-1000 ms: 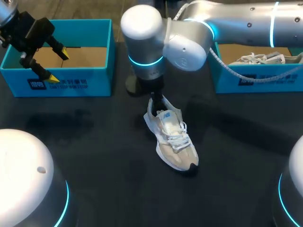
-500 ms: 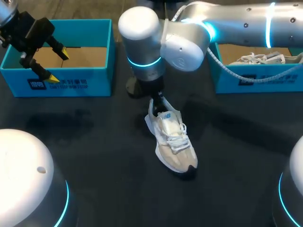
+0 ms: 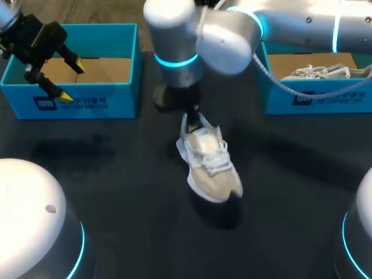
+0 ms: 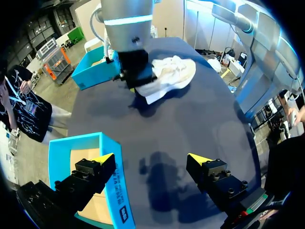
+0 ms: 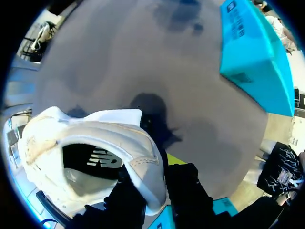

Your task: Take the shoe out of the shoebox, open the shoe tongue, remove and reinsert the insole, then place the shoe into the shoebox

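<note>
Head view, shoe: the pale shoe [image 3: 210, 165] is at the middle of the black table [image 3: 128, 192], outside both boxes. Its heel is uppermost at 12 o'clock and its toe points to 5 o'clock. A shadow sits under the toe, which looks clear of the tabletop.
Right wrist view, grip: the right gripper [image 5: 155, 188] is clamped on the shoe [image 5: 95, 152] at the heel collar. One finger is inside the opening and one is behind the heel.
Right arm: it enters from 2 o'clock and reaches past the middle. Its wrist points straight down, so the right gripper [image 3: 195, 119] sits at the shoe's 12 o'clock end.
Left gripper: the left gripper [image 3: 68, 80] hangs at 10 o'clock from the shoe, over the front wall of the left shoebox [image 3: 87, 99]. Its fingers are spread wide with nothing between them.
Left wrist view: the left gripper [image 4: 151, 158] has one finger above the box wall [image 4: 112, 171] and the other above bare table. The shoe [image 4: 167, 76] is well ahead, under the right arm's wrist.
Right shoebox: the right shoebox [image 3: 314, 96] stands at 2 o'clock from the held shoe, with a second shoe [image 3: 317, 71] lying inside.
In the way: the right arm's wrist hides the heel in the head view.
</note>
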Robot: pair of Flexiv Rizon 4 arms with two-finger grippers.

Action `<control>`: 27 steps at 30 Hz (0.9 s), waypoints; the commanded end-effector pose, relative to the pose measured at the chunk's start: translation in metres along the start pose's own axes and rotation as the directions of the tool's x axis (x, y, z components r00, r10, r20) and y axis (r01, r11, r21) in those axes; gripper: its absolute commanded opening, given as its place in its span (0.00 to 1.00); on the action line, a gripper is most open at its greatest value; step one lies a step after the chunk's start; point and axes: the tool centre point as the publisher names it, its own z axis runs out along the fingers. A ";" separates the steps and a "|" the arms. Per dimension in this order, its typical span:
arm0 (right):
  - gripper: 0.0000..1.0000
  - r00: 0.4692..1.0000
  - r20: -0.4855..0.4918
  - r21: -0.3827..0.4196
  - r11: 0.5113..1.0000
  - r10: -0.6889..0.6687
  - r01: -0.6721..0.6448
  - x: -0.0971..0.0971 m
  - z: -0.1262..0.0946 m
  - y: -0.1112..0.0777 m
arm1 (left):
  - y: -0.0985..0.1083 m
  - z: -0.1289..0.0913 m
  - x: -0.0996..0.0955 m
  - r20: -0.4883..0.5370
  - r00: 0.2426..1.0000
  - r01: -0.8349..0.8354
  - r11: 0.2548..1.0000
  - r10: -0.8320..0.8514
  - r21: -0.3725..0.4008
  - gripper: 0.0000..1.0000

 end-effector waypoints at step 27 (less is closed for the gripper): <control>0.00 0.990 0.141 -0.092 0.996 0.019 -0.006 0.005 -0.157 -0.038 | 0.000 0.000 0.000 -0.001 1.000 0.000 1.000 0.000 -0.002 1.00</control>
